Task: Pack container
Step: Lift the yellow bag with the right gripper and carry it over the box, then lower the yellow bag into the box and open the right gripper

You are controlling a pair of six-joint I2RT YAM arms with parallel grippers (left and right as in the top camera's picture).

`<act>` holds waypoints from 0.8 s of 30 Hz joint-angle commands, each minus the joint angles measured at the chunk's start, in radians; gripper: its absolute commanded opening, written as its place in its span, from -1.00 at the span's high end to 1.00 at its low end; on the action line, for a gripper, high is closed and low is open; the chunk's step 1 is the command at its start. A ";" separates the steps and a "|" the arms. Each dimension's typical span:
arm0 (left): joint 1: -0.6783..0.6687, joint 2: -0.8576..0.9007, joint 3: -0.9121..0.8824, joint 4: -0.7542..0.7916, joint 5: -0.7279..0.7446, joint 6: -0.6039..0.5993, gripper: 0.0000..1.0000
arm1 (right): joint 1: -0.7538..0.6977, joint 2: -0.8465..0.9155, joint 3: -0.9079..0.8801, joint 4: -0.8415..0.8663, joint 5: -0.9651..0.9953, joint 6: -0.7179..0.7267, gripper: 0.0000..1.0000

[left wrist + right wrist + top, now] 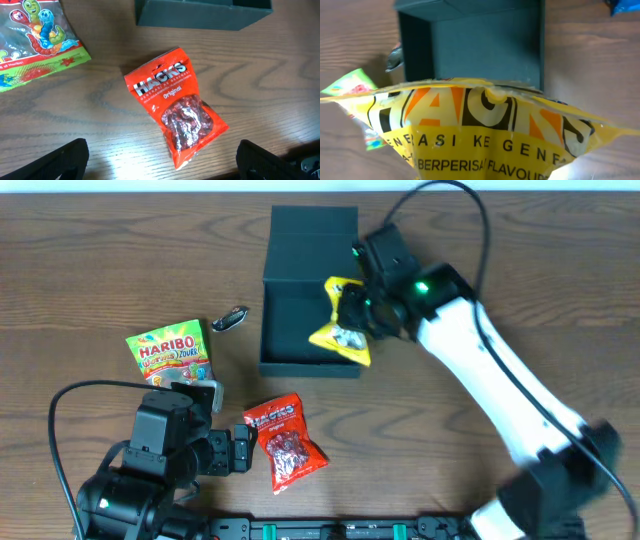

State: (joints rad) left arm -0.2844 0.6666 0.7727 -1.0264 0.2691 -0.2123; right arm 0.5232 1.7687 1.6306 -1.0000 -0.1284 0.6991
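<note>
Right end effector (pixel 356 305) gripping yellow packet (pixel 340 337); container (pixel 290 320) sitting open on counter just beneath it. Advising lowering packet fully inside walls before releasing, keeping dangling corner off rim. Left end effector (pixel 161 159) standing open

Worktop (pixel 560 290): dark brown wood-grain surface, filling the overhead frame. Lying on it: one dark green-black square container (pixel 268 320), flap lid open, upper centre; one green Haribo packet (pixel 168 352), left of centre; one red Hacks packet (pixel 285 442), lower centre, apart from the container. Also one small dark-and-silver object (pixel 230 319), kind unclear, between Haribo packet and container, touching neither.
</note>
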 commanded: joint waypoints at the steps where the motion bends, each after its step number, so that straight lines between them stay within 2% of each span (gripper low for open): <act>1: -0.004 0.001 0.015 -0.006 -0.013 0.010 -0.90 | 0.008 0.085 0.067 -0.008 0.008 -0.028 0.97; 11: -0.004 0.001 0.015 -0.005 -0.014 0.010 -0.90 | 0.008 0.246 0.075 0.075 -0.082 -0.198 0.97; 24: -0.004 0.001 0.015 -0.006 -0.014 0.010 -0.91 | 0.006 0.290 0.075 0.099 -0.038 -0.270 0.97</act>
State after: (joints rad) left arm -0.2844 0.6666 0.7727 -1.0290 0.2691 -0.2123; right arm 0.5232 2.0502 1.6749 -0.9108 -0.1860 0.4568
